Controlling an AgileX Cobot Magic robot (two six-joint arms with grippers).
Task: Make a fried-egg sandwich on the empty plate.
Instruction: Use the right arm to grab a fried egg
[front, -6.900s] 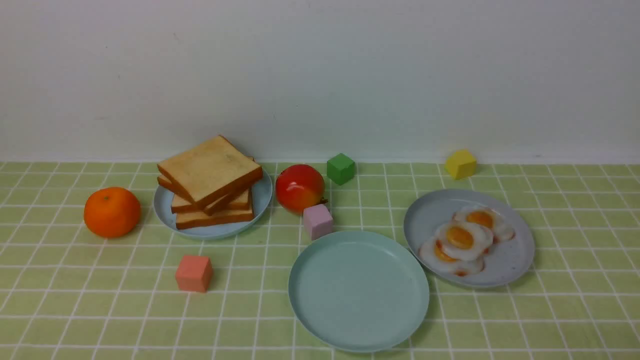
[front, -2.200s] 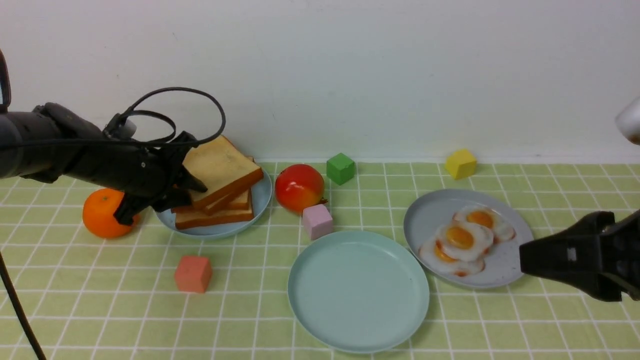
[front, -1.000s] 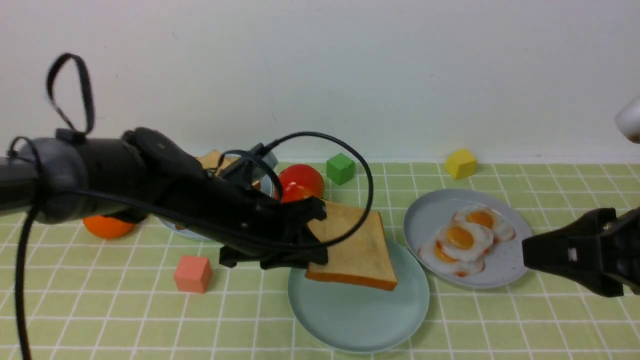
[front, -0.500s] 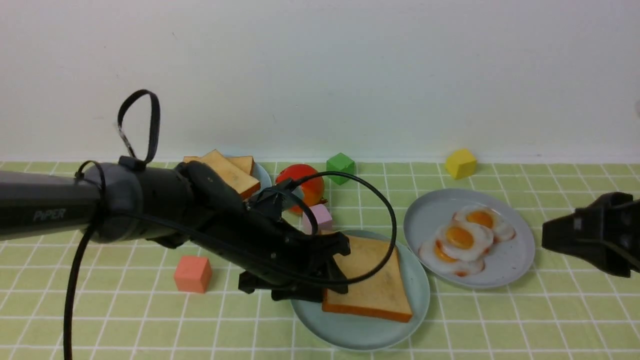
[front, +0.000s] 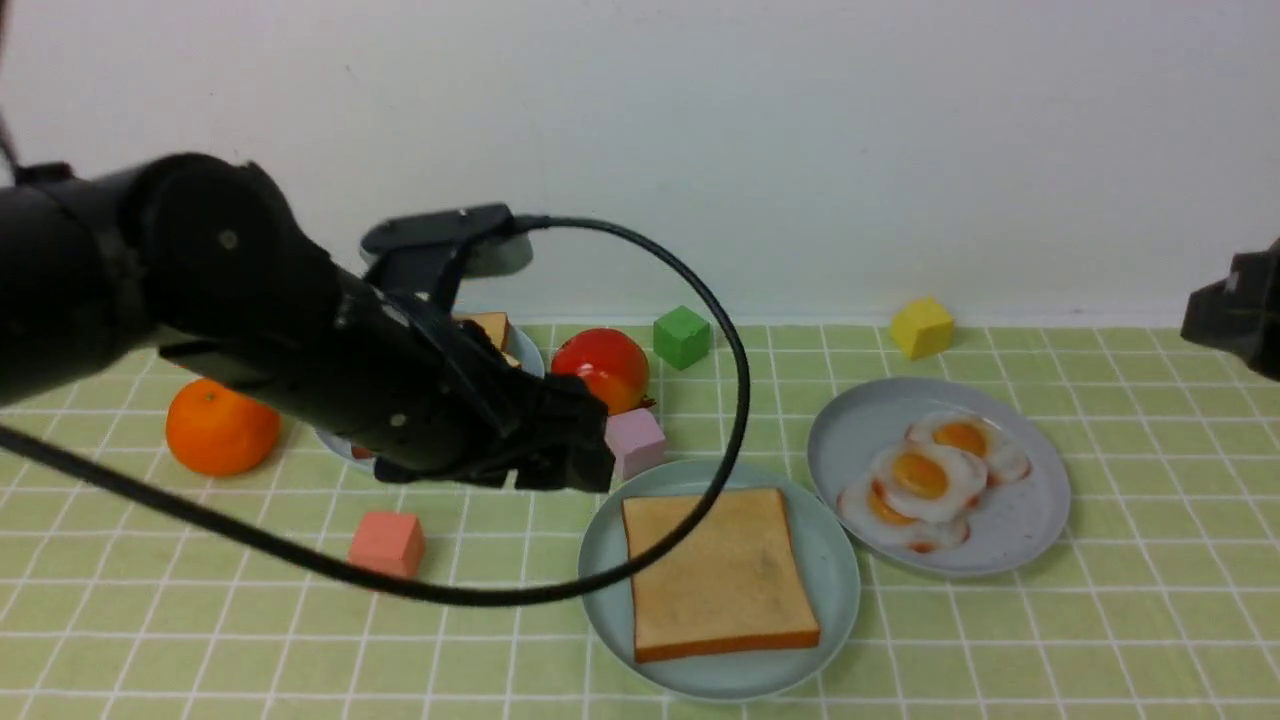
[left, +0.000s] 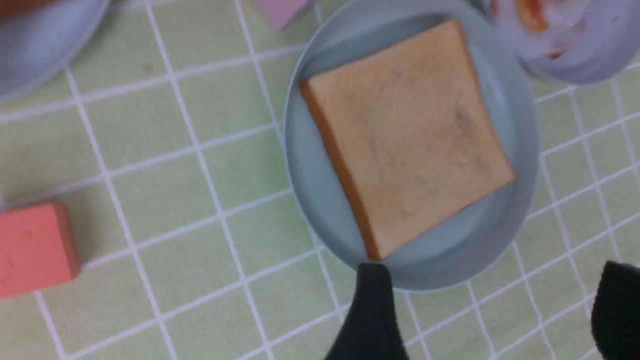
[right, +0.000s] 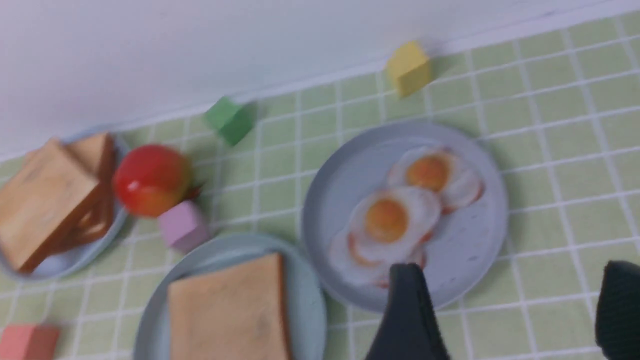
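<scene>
Front view gives you one square tan toast slice (front: 720, 570) lying flat on the round pale mint-green plate (front: 840, 580), inside its rim, with no egg on it yet. Your left gripper (left: 492, 320) hangs near that plate's left side, jaws spread wide, nothing between them. Your right gripper (right: 515, 320) sits at the far right, also wide apart and empty, clear of the grey speckled plate (right: 470, 250) that carries three white fried eggs with orange yolks (right: 387, 220). More toast slices (right: 45, 200) rest on the small light blue plate (right: 75, 257), beside a round red fruit (front: 600, 370).
</scene>
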